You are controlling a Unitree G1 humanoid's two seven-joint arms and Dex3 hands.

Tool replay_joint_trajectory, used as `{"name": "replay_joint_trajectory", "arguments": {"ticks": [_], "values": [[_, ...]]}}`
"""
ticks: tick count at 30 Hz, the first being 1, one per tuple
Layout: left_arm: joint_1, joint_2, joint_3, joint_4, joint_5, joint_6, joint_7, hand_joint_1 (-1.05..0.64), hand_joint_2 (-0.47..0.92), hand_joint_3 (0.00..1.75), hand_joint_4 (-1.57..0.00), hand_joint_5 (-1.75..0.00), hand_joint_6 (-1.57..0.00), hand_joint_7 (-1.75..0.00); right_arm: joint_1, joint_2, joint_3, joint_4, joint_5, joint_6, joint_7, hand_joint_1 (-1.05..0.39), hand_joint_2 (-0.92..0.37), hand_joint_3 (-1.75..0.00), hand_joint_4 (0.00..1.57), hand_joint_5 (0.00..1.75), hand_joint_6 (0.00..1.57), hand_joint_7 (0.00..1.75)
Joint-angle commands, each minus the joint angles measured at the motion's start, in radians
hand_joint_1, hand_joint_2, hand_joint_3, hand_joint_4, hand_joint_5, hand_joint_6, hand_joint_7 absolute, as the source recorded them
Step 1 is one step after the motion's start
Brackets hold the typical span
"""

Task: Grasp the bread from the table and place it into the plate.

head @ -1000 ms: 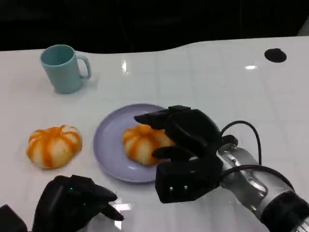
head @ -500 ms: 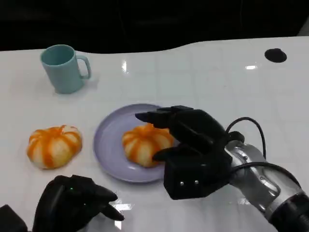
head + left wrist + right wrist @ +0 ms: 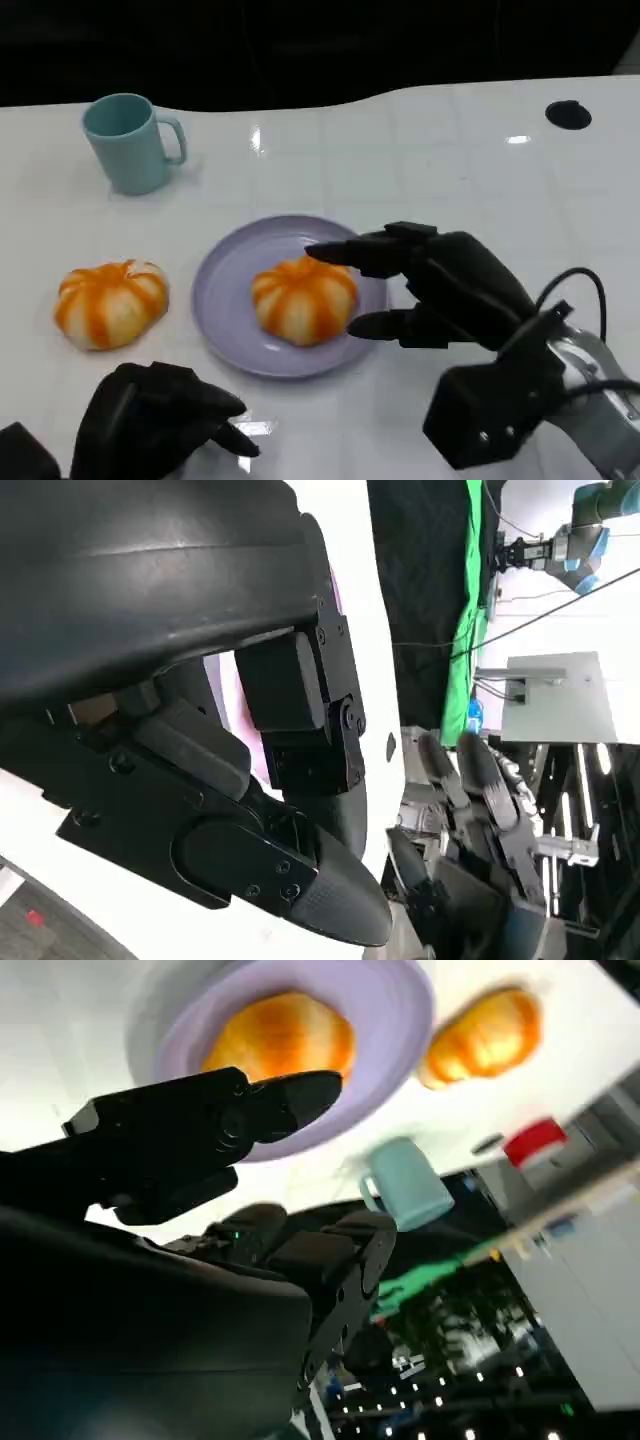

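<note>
1. White glossy table (image 3: 450,170), dark room behind; a teal ceramic mug (image 3: 128,140) stands far back.
2. One round orange-striped bread bun (image 3: 304,298) lies in the lilac round plate (image 3: 225,280); a second bun (image 3: 110,302) sits beside it.
3. Right hand (image 3: 440,290) hovers just beside the plated bun, fingers apart, holding nothing.
4. Left hand (image 3: 155,425) rests curled, empty.
5. Placement looks done; next, probably draw the right hand clear.

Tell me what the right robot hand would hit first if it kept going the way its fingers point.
Probably the bread on the plate: the right robot hand is open, its fingers aimed at it. Height is unclear, so it might pass above.
</note>
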Motion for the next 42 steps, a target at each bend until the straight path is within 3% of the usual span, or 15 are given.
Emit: {"name": "replay_joint_trajectory", "arguments": {"ticks": [1, 4, 6, 8, 12, 18, 29, 35, 42], "values": [[0.008, 0.008, 0.002, -0.009, 0.009, 0.002, 0.013, -1.05, 0.78, 0.00, -1.57, -0.36, -1.57, -0.11, 0.066, -0.018, -0.049, -0.040, 0.077, -0.056, 0.007, -0.05, -0.87, -0.02, 0.69, 0.78, 0.88, 0.19], [0.010, 0.008, 0.000, -0.012, 0.012, 0.002, 0.018, -1.05, 0.79, 0.00, -1.57, -0.36, -1.57, -0.11, 0.117, -0.028, -0.073, -0.062, 0.137, -0.105, 0.025, -0.01, -0.86, -0.08, 0.70, 1.08, 0.98, 0.30], [0.011, 0.008, 0.000, -0.013, 0.014, 0.004, 0.020, -1.05, 0.79, 0.00, -1.57, -0.36, -1.57, -0.11, 0.143, -0.028, -0.088, -0.062, 0.177, -0.138, 0.037, 0.00, -0.63, -0.57, 0.69, 1.23, 0.90, 0.59], [0.010, 0.007, 0.001, -0.013, 0.012, 0.005, 0.018, -1.05, 0.79, 0.00, -1.57, -0.36, -1.57, -0.11, 0.176, -0.026, -0.102, -0.067, 0.234, -0.155, 0.062, 0.02, -0.48, -0.96, 0.71, 1.37, 0.84, 0.86], [0.007, 0.007, 0.003, -0.007, 0.010, -0.001, 0.011, -1.05, 0.79, 0.00, -1.57, -0.36, -1.57, -0.11, 0.249, -0.016, -0.121, -0.110, 0.357, -0.124, 0.139, 0.07, -0.41, -1.20, 0.69, 1.52, 0.77, 1.13], [0.004, 0.005, 0.004, -0.006, 0.005, 0.006, 0.009, -1.05, 0.79, 0.00, -1.57, -0.36, -1.57, -0.11, 0.383, 0.000, -0.143, -0.303, 0.527, 0.115, 0.242, 0.03, -0.55, -1.14, 0.64, 1.71, 0.61, 1.47], [0.002, 0.002, 0.005, -0.003, 0.010, 0.002, 0.014, -1.05, 0.79, 0.00, -1.57, -0.37, -1.57, -0.11, 0.525, 0.022, -0.185, -0.550, 0.566, 0.383, 0.252, 0.02, -0.58, -1.16, 0.68, 1.75, 0.51, 1.60], [0.001, 0.005, 0.009, -0.004, 0.000, 0.013, 0.007, -1.05, 0.78, 0.00, -1.57, -0.37, -1.57, -0.11, 0.565, 0.039, -0.191, -0.541, 0.541, 0.365, 0.246, -0.02, -0.54, -1.23, 0.71, 1.75, 0.51, 1.65], [0.012, 0.006, 0.008, -0.011, 0.006, 0.000, 0.006, -1.05, 0.79, 0.00, -1.57, -0.36, -1.57, -0.12, 0.589, 0.052, -0.193, -0.454, 0.529, 0.250, 0.250, -0.06, -0.53, -1.24, 0.70, 1.75, 0.51, 1.66]]}}
